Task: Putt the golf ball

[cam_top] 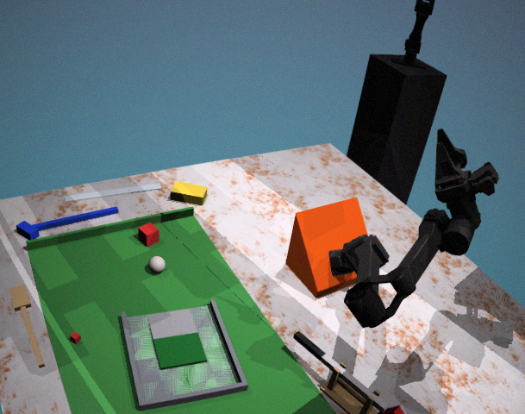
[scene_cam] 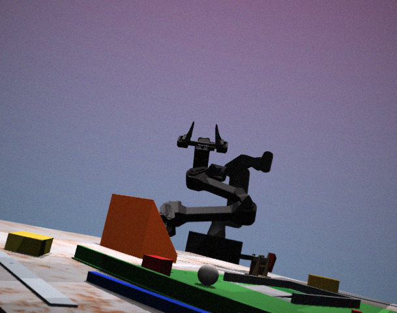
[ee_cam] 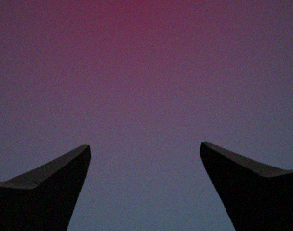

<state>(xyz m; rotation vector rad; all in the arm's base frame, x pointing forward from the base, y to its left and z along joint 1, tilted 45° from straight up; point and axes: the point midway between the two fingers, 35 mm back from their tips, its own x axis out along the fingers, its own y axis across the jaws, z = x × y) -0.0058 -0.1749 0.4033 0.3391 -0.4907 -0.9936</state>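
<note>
The red putter [cam_top: 394,410] [scene_cam: 272,261] rests in a small wooden rack [cam_top: 344,393]; its dark handle points back over the table. The white golf ball [cam_top: 156,264] [scene_cam: 207,274] lies on the green mat [cam_top: 93,280], between the larger red cube and the ramp. The grey ramp [cam_top: 172,323] leads to the raised dark green square [cam_top: 179,350], inside a grey-walled frame [cam_top: 228,345]. My gripper [scene_cam: 205,123] [ee_cam: 146,150] is open and empty, high above the table with its fingers pointing up, far from the putter. In the top view it shows side-on at the right.
An orange wedge [cam_top: 329,249] [scene_cam: 127,223] stands close beside my arm. A larger red cube [cam_top: 148,234] and a small one [cam_top: 75,337] sit on the mat. A blue putter [cam_top: 75,218], yellow block [cam_top: 189,192], pale strip [cam_top: 113,192] and wooden mallet [cam_top: 32,334] lie around it.
</note>
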